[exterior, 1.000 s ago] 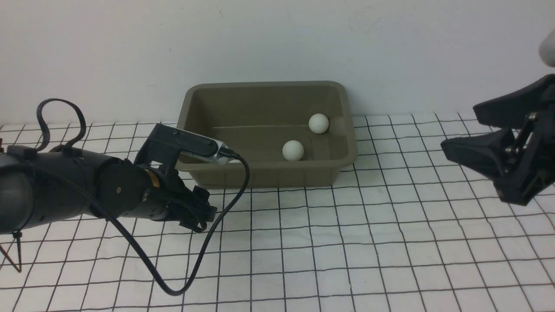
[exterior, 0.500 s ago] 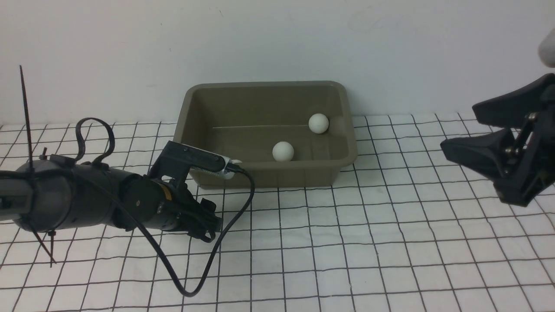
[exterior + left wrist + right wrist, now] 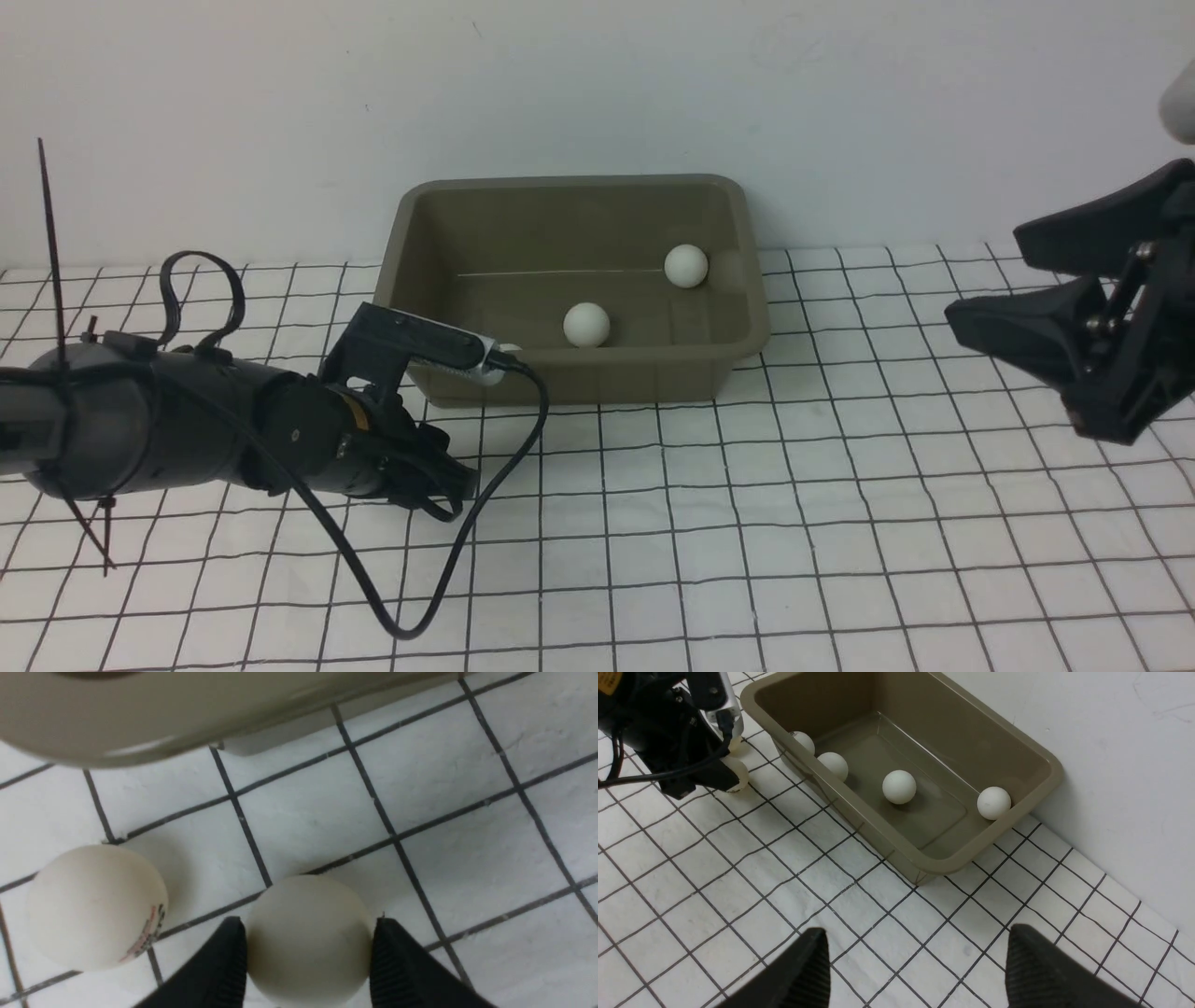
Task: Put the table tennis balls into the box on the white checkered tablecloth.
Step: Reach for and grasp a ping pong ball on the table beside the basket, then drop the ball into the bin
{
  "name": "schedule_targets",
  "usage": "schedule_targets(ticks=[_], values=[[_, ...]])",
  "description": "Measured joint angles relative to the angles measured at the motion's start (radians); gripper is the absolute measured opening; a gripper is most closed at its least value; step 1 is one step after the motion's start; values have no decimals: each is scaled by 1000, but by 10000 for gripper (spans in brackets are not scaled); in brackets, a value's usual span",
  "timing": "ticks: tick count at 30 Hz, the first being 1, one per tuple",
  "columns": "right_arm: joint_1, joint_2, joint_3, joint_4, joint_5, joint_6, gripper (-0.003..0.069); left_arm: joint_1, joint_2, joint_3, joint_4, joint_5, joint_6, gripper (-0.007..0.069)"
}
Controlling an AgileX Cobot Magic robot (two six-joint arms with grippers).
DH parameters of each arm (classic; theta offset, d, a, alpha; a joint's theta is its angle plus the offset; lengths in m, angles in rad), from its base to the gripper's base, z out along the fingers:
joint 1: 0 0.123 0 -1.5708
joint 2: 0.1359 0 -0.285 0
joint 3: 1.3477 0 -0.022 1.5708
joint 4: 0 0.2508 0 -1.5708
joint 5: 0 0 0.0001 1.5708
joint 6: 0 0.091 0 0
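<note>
- Your tablecloth (image 3: 840, 523), white with a thin black grid, covers the whole work surface up to the pale wall (image 3: 597, 84).
- The box (image 3: 579, 378) sits on the cloth at the back, close to that wall, with its open top facing up.
- Your left arm (image 3: 168, 439) lies low over the cloth and reaches toward the front left corner of the box. A black cable (image 3: 439, 597) loops off its wrist down to the cloth.
- Your right gripper (image 3: 917, 932) hangs above the cloth to the right of the box, well apart from it. Its jaws stand wide with nothing between them.
- Your left gripper (image 3: 309, 926) is down at the cloth just in front of the box's left end. Its ribbed fingers (image 3: 224, 961) press on opposite sides of the gripped ball (image 3: 308, 961), so it is clamped on that ball.
- You cannot tell whether that plain white ball is touching the cloth.
- A loose ball (image 3: 96, 907) with red and dark print lies on the cloth just beside the gripped one, not touching it, near the box's rim.
- Four more balls lie inside the box:
  - a back ball (image 3: 686, 265) is toward the rear right;
  - a middle ball (image 3: 586, 325) is on the floor;
  - a third ball (image 3: 833, 765) and a fourth ball (image 3: 803, 742) are along the front wall toward its left end.
</note>
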Motion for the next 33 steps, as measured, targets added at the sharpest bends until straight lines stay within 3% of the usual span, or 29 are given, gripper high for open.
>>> schedule_targets(ticks=[5,8,11,14,18,23,28,31,33], values=[[0,0,0,0,-1,-3,461,-88,-138,0,0,93,1,304],[0,0,0,0,-3,-3,461,-134,-208,0,6,53,3,304],[0,0,0,0,1,-3,461,-135,-257,1,35,-144,5,304],[0,0,0,0,4,-3,461,-65,-226,-1,75,-353,8,304],[0,0,0,1,4,-3,461,5,-145,-31,113,-438,-1,304],[0,0,0,2,3,-3,461,52,-6,-109,219,-467,-12,314],[0,0,0,8,3,-3,461,49,81,-177,341,-503,-102,408],[0,0,0,15,6,-3,461,48,77,-180,353,-468,-164,437],[0,0,0,24,12,-3,461,48,40,-181,357,-355,-211,444]])
